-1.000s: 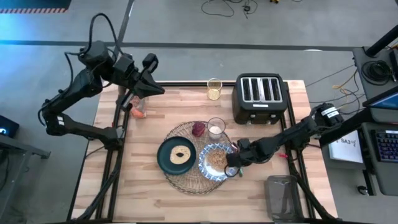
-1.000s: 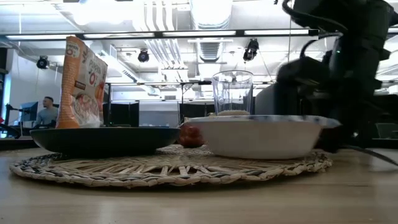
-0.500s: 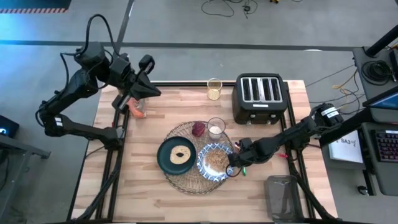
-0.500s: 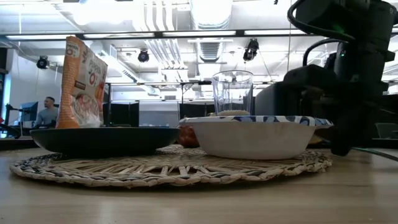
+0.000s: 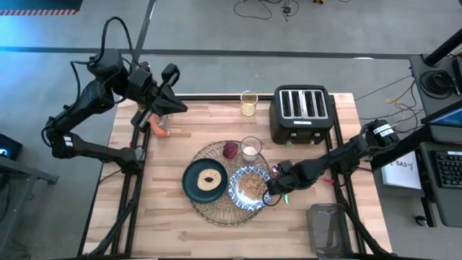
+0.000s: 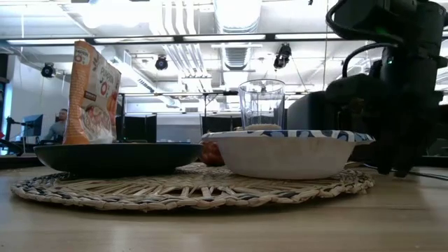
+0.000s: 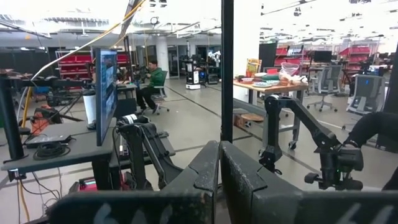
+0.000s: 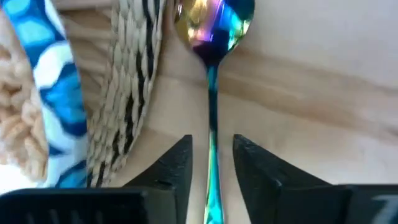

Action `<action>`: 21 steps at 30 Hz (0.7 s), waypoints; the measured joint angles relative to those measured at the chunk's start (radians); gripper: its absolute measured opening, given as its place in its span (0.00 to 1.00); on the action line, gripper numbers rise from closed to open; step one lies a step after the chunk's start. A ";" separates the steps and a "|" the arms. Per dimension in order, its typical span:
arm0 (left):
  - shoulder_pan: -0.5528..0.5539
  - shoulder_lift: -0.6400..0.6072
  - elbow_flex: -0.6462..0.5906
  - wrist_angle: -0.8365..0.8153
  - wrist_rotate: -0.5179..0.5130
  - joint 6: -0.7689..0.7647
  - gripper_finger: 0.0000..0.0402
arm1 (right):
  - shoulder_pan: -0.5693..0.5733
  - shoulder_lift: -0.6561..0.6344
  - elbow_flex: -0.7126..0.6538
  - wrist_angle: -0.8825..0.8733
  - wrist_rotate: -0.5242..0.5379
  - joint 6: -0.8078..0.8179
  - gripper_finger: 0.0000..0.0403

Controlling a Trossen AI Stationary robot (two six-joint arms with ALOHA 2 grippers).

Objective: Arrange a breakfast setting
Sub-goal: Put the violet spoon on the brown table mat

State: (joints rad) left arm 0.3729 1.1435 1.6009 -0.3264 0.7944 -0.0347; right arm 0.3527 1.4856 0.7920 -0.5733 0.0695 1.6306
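Observation:
A round straw placemat [image 5: 224,208] lies mid-table. On it sit a dark teal plate [image 5: 205,180], a blue-and-white bowl [image 5: 250,186] of cereal and a small clear glass [image 5: 250,149]. The green-handled spoon [image 8: 213,25] lies flat on the wood just right of the mat. My right gripper [image 8: 212,142] points down over the spoon's handle [image 8: 211,99]. It is open, with one finger on each side of the handle and a gap on both sides. My left gripper [image 7: 221,180] is shut, held high over the table's far left corner [image 5: 170,101].
A black four-slot toaster [image 5: 302,112] stands at the far right, with a glass jar [image 5: 248,103] to its left. An orange pouch [image 5: 161,126] stands far left under my left arm. A red fruit [image 5: 230,149] sits on the mat. A clear bin [image 5: 328,227] is at the near right corner.
My right gripper has opened beside the bowl, letting go of the spoon. The spoon now lies flat on the table to the right of the mat.

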 joint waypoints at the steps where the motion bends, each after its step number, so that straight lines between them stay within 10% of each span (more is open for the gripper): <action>1: 0.000 0.000 0.000 -0.005 0.000 0.000 0.00 | 0.000 -0.003 0.002 -0.003 -0.013 0.000 0.26; 21: 0.000 0.000 0.000 -0.088 -0.002 0.058 0.00 | 0.016 0.105 0.095 -0.166 -0.012 0.024 0.23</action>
State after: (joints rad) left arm 0.3732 1.1439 1.6009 -0.4149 0.7929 0.0231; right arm 0.3687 1.5904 0.8873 -0.7397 0.0570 1.6546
